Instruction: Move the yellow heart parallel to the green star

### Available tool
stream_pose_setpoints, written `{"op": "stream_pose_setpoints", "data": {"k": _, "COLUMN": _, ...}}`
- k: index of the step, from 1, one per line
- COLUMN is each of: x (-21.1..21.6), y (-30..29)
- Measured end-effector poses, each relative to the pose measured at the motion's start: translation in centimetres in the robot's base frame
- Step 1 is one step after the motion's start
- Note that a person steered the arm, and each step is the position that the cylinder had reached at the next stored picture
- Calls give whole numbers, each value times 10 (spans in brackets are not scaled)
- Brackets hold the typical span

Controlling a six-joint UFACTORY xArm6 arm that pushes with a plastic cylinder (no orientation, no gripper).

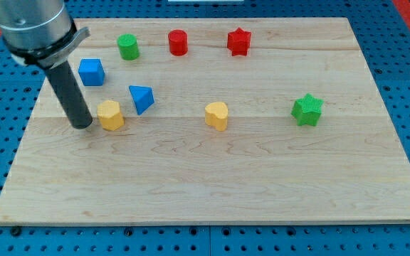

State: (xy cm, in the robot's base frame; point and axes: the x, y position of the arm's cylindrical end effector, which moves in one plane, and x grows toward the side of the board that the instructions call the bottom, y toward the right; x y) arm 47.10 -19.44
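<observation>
Resting at the table's (pixel 191 171) left, your tip (pixel 82 124) sits just beside a yellow block (pixel 110 114); no claw exists. The yellow heart (pixel 217 115) lies mid-table, roughly level with the green star (pixel 307 109), well apart.

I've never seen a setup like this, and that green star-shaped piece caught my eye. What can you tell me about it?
The green star is a small, chunky block, bright green all over, that looks like moulded or printed plastic. It rests flat on the pale wooden board, star face up, near the view's right, about level with the two yellow blocks. Nothing touches it; it stands alone. My tip is far off at the view's left.
</observation>
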Motion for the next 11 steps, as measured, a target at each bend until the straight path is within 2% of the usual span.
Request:
{"op": "stream_pose_setpoints", "data": {"k": 1, "x": -1, "y": 36}}
{"op": "stream_pose_setpoints", "data": {"k": 2, "x": -46, "y": 41}}
{"op": "stream_pose_setpoints", "data": {"k": 3, "x": -57, "y": 42}}
{"op": "stream_pose_setpoints", "data": {"k": 4, "x": -18, "y": 47}}
{"op": "stream_pose_setpoints", "data": {"k": 5, "x": -11, "y": 64}}
{"op": "stream_pose_setpoints", "data": {"k": 6, "x": 26, "y": 123}}
{"op": "stream_pose_setpoints", "data": {"k": 7, "x": 32, "y": 218}}
{"op": "stream_pose_setpoints", "data": {"k": 8, "x": 31, "y": 259}}
{"op": "stream_pose_setpoints", "data": {"k": 10, "x": -26, "y": 212}}
{"op": "stream_pose_setpoints", "data": {"k": 11, "x": -6, "y": 229}}
